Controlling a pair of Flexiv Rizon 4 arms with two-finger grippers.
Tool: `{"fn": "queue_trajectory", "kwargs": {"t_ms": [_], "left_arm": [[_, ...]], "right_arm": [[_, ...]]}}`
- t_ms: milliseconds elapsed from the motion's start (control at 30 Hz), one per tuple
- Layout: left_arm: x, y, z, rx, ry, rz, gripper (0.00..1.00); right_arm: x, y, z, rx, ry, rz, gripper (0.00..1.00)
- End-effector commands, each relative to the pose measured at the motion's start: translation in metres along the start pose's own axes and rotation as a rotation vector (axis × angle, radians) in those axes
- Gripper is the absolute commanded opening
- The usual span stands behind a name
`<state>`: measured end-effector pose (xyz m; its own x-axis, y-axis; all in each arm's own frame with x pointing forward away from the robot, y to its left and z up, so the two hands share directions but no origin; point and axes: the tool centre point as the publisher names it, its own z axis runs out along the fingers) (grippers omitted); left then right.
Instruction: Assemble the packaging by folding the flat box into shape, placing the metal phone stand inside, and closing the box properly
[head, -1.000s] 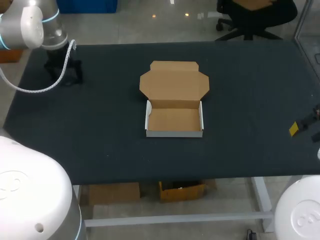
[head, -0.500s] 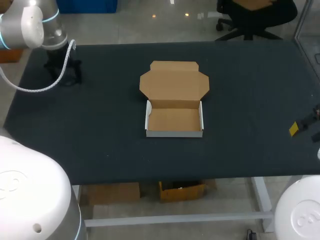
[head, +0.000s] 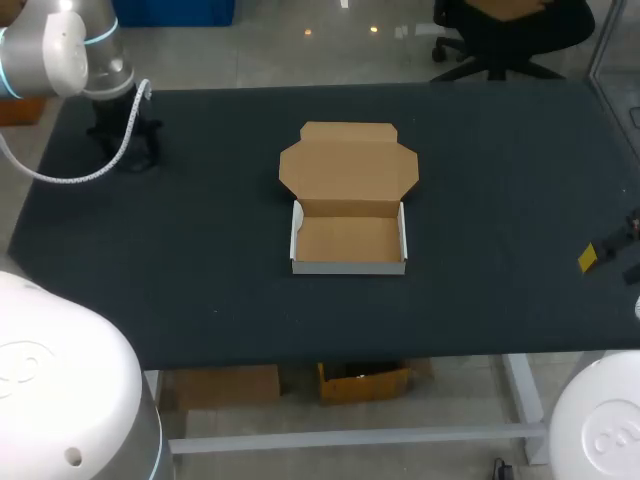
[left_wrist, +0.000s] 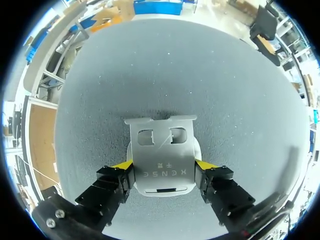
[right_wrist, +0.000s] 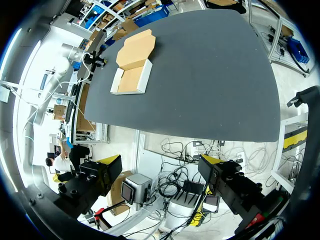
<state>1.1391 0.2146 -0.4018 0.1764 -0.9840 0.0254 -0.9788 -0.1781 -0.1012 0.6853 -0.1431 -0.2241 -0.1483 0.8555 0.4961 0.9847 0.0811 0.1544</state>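
Box (head: 348, 240) sits open at the table's (head: 500, 200) middle, lid laid back toward the far edge. Left gripper (left_wrist: 163, 164), near the far left corner, seems to clamp the stand (left_wrist: 161, 145). Right gripper (right_wrist: 161, 160) hangs open beyond the right edge.

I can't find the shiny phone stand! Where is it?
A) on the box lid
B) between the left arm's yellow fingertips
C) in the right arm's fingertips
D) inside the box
B: the yellow tips of the left end effector touch both sides of the metal phone stand; the box is empty.
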Motion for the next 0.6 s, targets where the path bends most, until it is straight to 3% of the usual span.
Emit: {"fn": "queue_trajectory", "kwargs": {"t_ms": [33, 400, 600], "left_arm": [[0.0011, -0.0035, 0.0028, -0.006, -0.004, 0.0, 0.7], [0.0012, -0.0039, 0.0028, -0.003, -0.004, 0.001, 0.71], [0.0015, -0.0036, 0.0022, -0.002, -0.002, 0.001, 0.77]], "right_arm": [[0.0, -0.0007, -0.0011, 0.0, 0.001, -0.001, 1.0], [0.0, -0.0007, -0.0011, 0.0, 0.001, -0.001, 1.0], [0.0, -0.0007, -0.0011, 0.0, 0.001, -0.001, 1.0]]}}
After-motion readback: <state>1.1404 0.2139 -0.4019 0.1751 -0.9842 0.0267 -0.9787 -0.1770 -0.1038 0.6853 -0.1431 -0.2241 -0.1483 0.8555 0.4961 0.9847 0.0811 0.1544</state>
